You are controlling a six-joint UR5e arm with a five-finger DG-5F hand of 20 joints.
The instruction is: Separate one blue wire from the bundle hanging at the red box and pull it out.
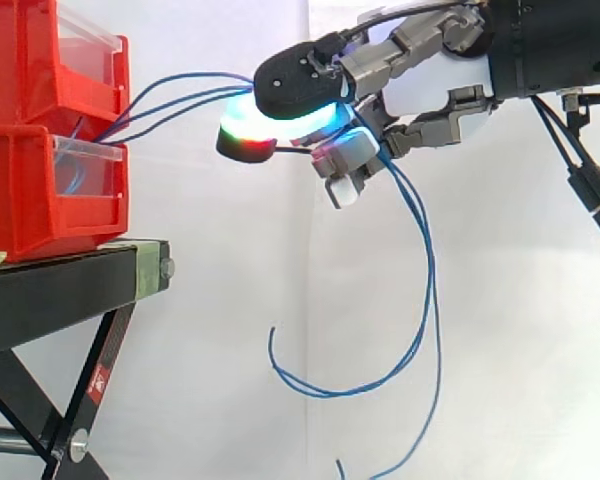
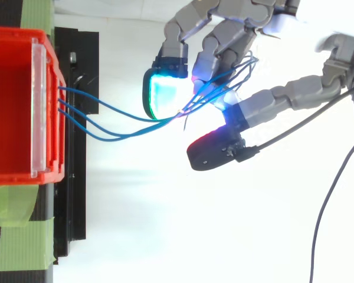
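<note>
Three blue wires point(image 1: 180, 92) leave the front of the red bins point(image 1: 40, 200) and run right in loose arcs to my hand point(image 1: 430, 42). From above, the blue wires point(image 2: 106, 121) come together between a cyan-glowing fingertip point(image 2: 165, 97) and the red-lit thumb pad point(image 2: 209, 147), then pass on among the curled fingers. My hand point(image 2: 283, 97) is level with the upper bin, a short way right of it, shut around the bundle. Behind the hand the wire tails point(image 1: 425, 290) hang down in long loops, one free end curling up at the lower middle.
The red bins are stacked on a black stand point(image 1: 60, 285) at the left. Each bin has a clear front panel point(image 2: 38, 106). Green tape point(image 2: 17, 236) holds the stand's top. A white curtain is behind everything.
</note>
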